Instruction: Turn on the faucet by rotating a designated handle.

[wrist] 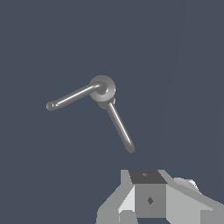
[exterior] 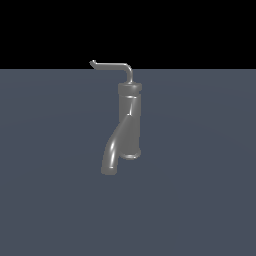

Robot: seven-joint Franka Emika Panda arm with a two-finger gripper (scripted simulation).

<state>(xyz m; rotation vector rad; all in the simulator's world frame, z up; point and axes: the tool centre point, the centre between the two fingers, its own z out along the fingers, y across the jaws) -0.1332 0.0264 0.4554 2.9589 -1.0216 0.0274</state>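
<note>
The faucet [exterior: 129, 120] stands upright on the grey floor, dark glossy metal with a ringed cap and a thick curved spout [exterior: 112, 152] running down toward the exterior view's left. The handle [exterior: 114, 65], a thin bent rod, rises from the cap and points to the exterior view's left, ending in a small upturned tip. The wrist view looks down on the cap [wrist: 103, 87], with the handle [wrist: 70, 98] on top and the spout [wrist: 120, 129] coming out from under it. My gripper [wrist: 146, 177] shows only partly at the picture's edge, above and apart from the faucet. Its jaws are not readable.
The faucet stands alone on a flat grey floor [exterior: 200, 175]. The arm does not show in the exterior view.
</note>
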